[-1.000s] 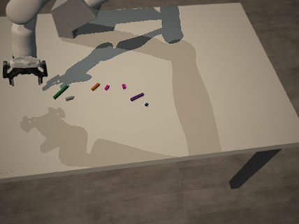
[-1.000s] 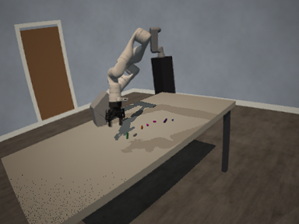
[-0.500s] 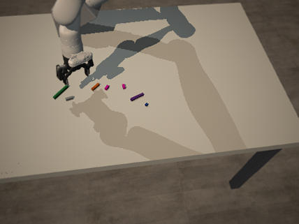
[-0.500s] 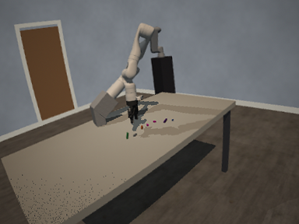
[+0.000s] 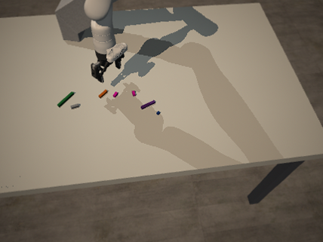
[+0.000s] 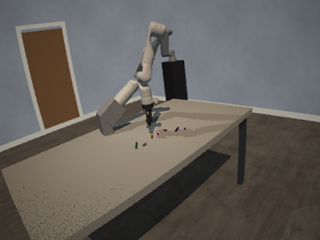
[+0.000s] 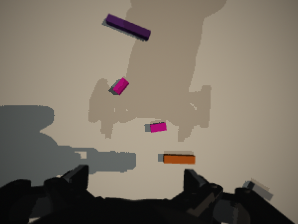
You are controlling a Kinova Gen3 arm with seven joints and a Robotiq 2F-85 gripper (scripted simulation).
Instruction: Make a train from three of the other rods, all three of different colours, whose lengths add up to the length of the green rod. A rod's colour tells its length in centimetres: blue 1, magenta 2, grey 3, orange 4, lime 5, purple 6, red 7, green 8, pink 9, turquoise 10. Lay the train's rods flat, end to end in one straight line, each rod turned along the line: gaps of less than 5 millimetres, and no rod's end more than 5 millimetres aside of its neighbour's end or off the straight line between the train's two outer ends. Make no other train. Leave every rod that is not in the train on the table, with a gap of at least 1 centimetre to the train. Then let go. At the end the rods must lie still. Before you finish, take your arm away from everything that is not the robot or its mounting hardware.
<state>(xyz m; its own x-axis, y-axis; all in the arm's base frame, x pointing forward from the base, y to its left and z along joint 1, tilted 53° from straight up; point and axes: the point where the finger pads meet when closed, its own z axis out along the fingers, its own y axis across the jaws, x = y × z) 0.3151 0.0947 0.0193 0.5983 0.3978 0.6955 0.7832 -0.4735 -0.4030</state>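
With its fingers standing fully apart, the pincer (image 5: 99, 73) (image 6: 149, 123) (image 7: 136, 178) is hovering above the surface (image 5: 226, 120) (image 6: 103, 166) (image 7: 250, 90), holding nothing and touching no rod. Wrist cam is looking down past both fingertips. Closest in that view: the orange rod (image 5: 103, 93) (image 6: 151, 136) (image 7: 179, 159), lying just ahead of the right-hand fingertip in the picture. One magenta rod (image 5: 115, 94) (image 6: 158, 134) (image 7: 158, 127) is sitting near the orange one, not touching. A second magenta rod (image 5: 134, 93) (image 6: 165, 130) (image 7: 120, 86) is lying farther along, turned differently. Next out, the purple rod (image 5: 148, 105) (image 6: 176, 129) (image 7: 128, 27) is resting flat, with the small blue rod (image 5: 158, 112) (image 6: 185, 128) near one end. On the other side of the orange one, the grey rod (image 5: 75, 106) (image 6: 144, 145) (image 7: 258, 190) is lying near the green rod (image 5: 65, 99) (image 6: 136, 145), apart from it. Green, the length reference, is lying outermost on that side. All rods are lying separately; no train is standing yet. Behind the rods, the arm (image 5: 103, 33) (image 6: 145, 91) is reaching down over the surface.
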